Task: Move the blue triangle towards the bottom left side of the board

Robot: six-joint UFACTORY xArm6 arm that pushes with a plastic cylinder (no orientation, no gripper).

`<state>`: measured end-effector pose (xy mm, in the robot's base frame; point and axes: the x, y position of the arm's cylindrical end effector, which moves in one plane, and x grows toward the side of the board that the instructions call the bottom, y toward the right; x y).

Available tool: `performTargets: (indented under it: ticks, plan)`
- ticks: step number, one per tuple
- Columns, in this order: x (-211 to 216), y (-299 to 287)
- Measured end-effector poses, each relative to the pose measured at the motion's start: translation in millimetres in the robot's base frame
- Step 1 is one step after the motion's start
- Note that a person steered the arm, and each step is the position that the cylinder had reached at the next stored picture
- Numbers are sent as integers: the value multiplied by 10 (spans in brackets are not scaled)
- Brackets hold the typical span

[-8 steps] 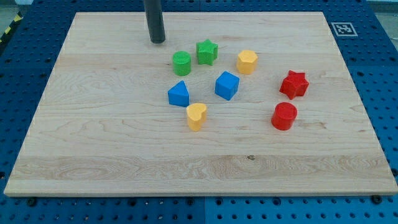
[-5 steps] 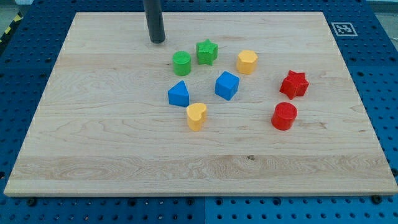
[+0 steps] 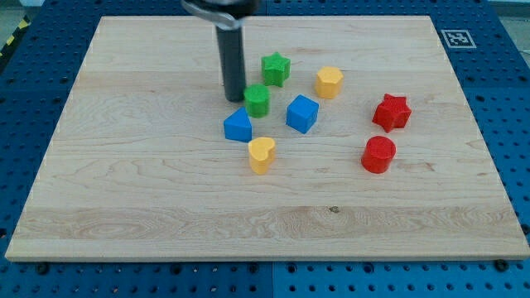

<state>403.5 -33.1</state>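
Observation:
The blue triangle (image 3: 238,127) lies near the board's middle. My tip (image 3: 233,98) stands just above it toward the view's top, close but apart, and touches the left side of the green cylinder (image 3: 257,101). The yellow heart (image 3: 262,154) sits just below and right of the blue triangle. The blue cube (image 3: 302,113) lies to the triangle's right.
A green star (image 3: 276,68) and a yellow hexagon (image 3: 329,82) lie toward the view's top. A red star (image 3: 392,112) and a red cylinder (image 3: 379,154) lie at the right. A tag (image 3: 457,38) marks the wooden board's (image 3: 124,190) top right corner.
My tip has moved down and right from the board's top to beside the green cylinder. The green cylinder has shifted down and right, nearer the blue triangle.

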Motion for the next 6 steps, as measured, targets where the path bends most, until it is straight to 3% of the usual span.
performTargets:
  ticks: [1, 3, 5, 6]
  plan:
    - [306, 275]
    - [316, -640]
    - [1152, -663]
    - [1212, -672]
